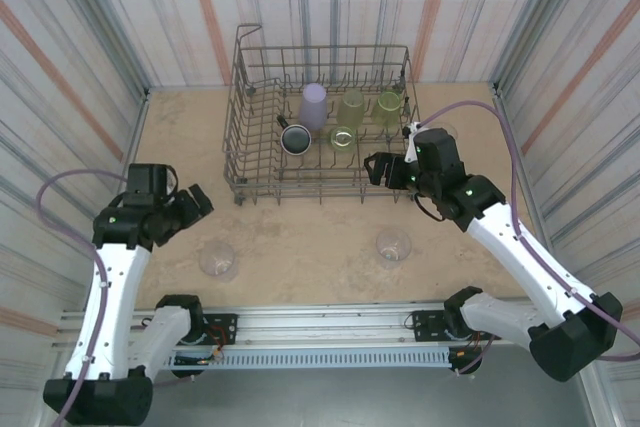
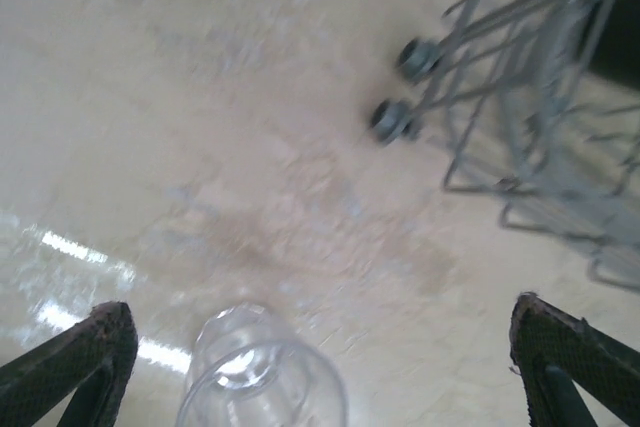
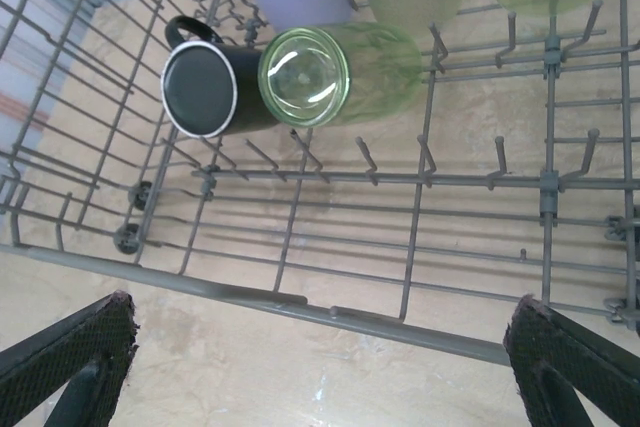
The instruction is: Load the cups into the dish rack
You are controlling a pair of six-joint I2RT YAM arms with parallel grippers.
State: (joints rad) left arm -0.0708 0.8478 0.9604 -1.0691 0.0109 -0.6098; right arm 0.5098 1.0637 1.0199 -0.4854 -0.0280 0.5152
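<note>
The left arm [image 1: 112, 292], at seven o'clock in the overhead view, and the right arm [image 1: 520, 247], at five o'clock, are built of white tubular links joined by black housings. A small green light [image 1: 113, 217] is seen on a black joint of each. A lavender cable [image 1: 60, 192] is looped off each arm (thin, glossy). The left gripper [image 1: 193, 207] and right gripper [image 1: 380, 169] are black; their finger pads [image 3: 560, 347] are faced with dark cross-hatched texture. The bases are bolted to a silver slotted rail [image 1: 330, 322] at six o'clock.

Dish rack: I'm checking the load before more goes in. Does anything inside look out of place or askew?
A black mug sits in the dish rack, the only item that is not a cup. It and the yellow-green cup touching it stand straighter, while the lavender cup behind them lies tilted.
</note>
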